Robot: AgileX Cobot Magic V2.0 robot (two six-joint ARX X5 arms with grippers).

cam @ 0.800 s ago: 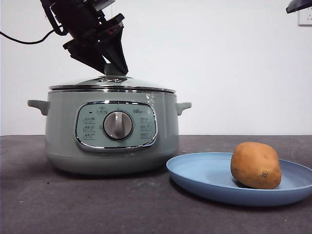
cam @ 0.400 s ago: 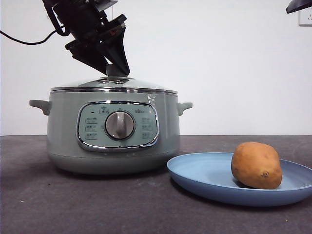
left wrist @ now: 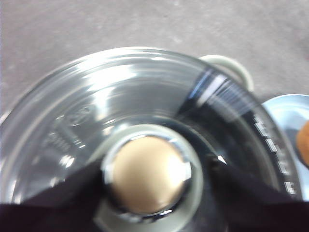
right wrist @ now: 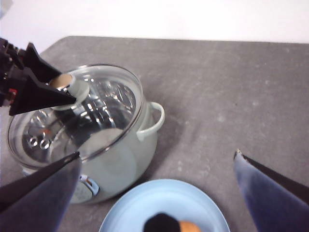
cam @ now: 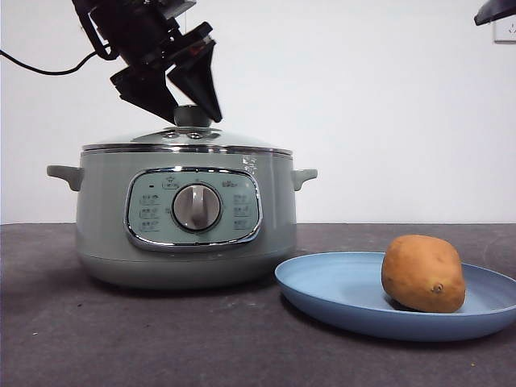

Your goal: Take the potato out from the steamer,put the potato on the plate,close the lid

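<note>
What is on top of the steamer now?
The glass lid sits on the steamer, and the left gripper has its jaws open around the lid's knob. Glare on the glass hides the inside.

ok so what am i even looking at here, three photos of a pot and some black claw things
This is a two-armed robot at a dark grey table, photographed at one moment by three cameras. One sits low at the table's edge; the other two ride on the arms' wrists.

The round sage-green electric steamer has its chrome-rimmed glass lid on. The left hand has a black jaw on either side of the lid's green, chrome-topped knob; whether they are pressing on it is unclear.

Beside the steamer, a golden-brown oval potato lies on a shallow light-blue plate.

The right hand hangs above, jaws open, holding nothing.
</note>
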